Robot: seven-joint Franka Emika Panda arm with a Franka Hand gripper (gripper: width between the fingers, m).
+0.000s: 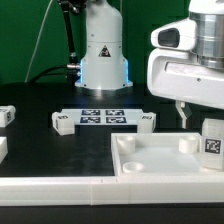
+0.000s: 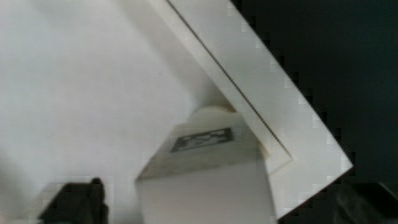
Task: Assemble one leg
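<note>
The leg (image 1: 212, 141), a small white block with a black-and-white tag, stands upright in the corner of the large white tray-like panel (image 1: 150, 165) at the exterior view's right. My gripper (image 1: 204, 120) hangs over it, and one dark finger (image 1: 183, 113) shows to the leg's left with a gap between them. In the wrist view the leg (image 2: 206, 165) sits against the panel's raised rim (image 2: 249, 85). One dark finger (image 2: 75, 202) stands apart from it and the other finger shows on its other side. The gripper (image 2: 205, 208) looks open around the leg.
The marker board (image 1: 103, 117) lies behind the panel with a spare leg at each end (image 1: 62, 122) (image 1: 148, 121). Two more white parts sit at the exterior view's left edge (image 1: 5, 115) (image 1: 2, 148). The robot base (image 1: 103, 55) stands at the back.
</note>
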